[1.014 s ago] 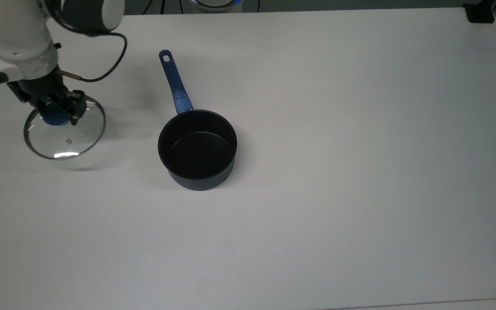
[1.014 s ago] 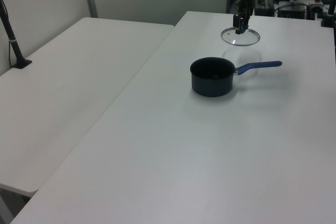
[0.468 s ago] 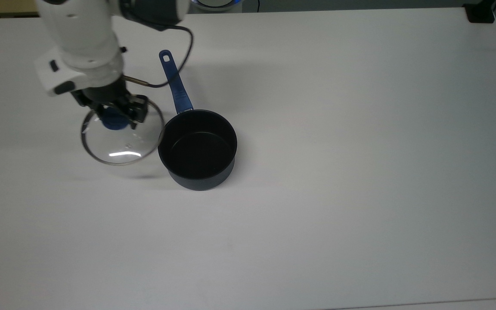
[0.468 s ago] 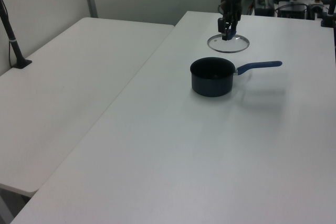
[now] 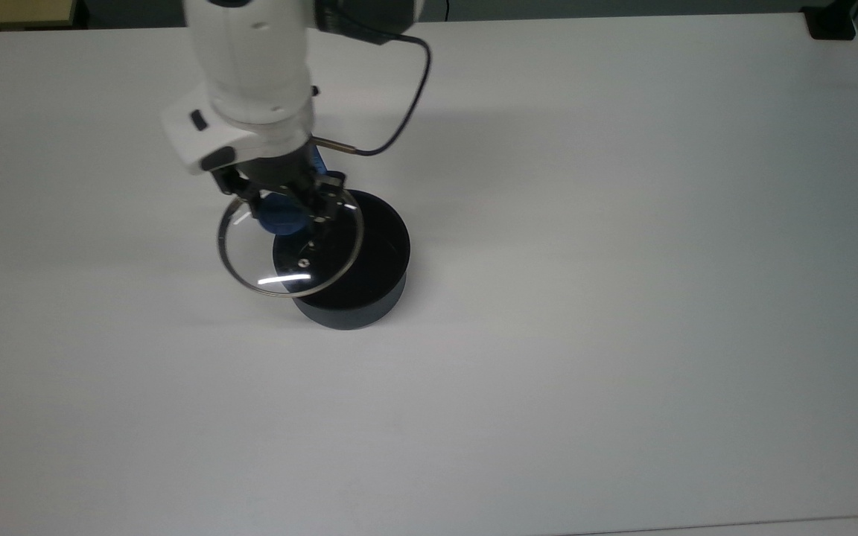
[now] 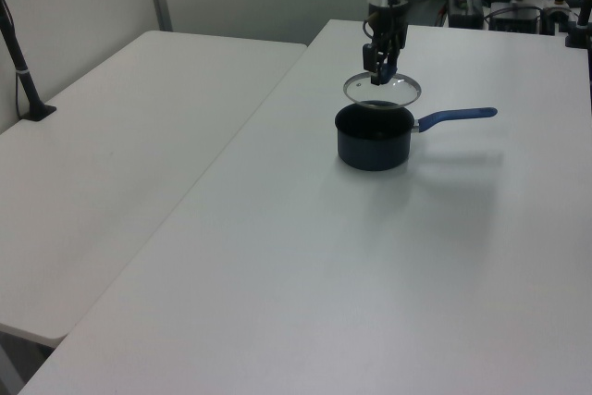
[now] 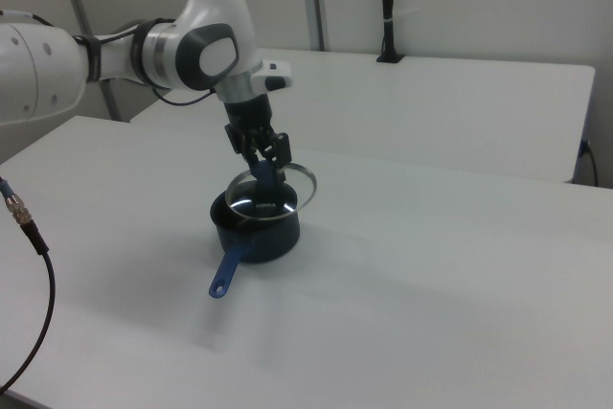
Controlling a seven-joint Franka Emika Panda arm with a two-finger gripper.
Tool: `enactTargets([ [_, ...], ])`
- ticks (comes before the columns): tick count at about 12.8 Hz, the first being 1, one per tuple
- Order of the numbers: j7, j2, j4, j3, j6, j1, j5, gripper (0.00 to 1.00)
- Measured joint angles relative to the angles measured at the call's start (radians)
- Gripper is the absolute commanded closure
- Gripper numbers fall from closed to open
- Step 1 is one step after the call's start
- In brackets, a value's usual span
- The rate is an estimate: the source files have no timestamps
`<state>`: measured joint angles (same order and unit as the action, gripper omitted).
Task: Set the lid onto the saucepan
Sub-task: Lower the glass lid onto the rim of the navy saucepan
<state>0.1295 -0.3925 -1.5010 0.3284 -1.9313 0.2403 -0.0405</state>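
Above the near-black saucepan (image 5: 358, 279) on the white surface (image 5: 623, 298), the arm's gripper (image 5: 285, 211) hangs with its jaws closed on the blue knob (image 5: 278, 214) of the glass lid (image 5: 291, 262), which rides clear of the pot. From the top view the lid overlaps the pan's mouth only in part, sitting off toward the top view's left; the left view shows it floating just over the rim with a visible gap beneath. The saucepan's long blue handle (image 6: 458, 117) points toward the left view's right. I'd judge the lid stiff, fairly weighty for its width and breakable: glass in a thin metal rim, so a hard drop onto the pot could chip it. The knob is the 1 sensible hold, central and balanced, though its smooth rounded shape may let the disc tilt or swivel in the jaws. The pan looks rigid and stable enough to take the lid without shifting.
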Motion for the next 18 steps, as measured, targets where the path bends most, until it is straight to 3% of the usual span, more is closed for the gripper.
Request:
enactTargets([
  [6,0.092,-0.007,-0.008,-0.124,0.000,-0.002,0.080,0.49],
  [18,0.122,-0.049,-0.014,-0.133,-0.041,-0.004,0.113,0.49],
])
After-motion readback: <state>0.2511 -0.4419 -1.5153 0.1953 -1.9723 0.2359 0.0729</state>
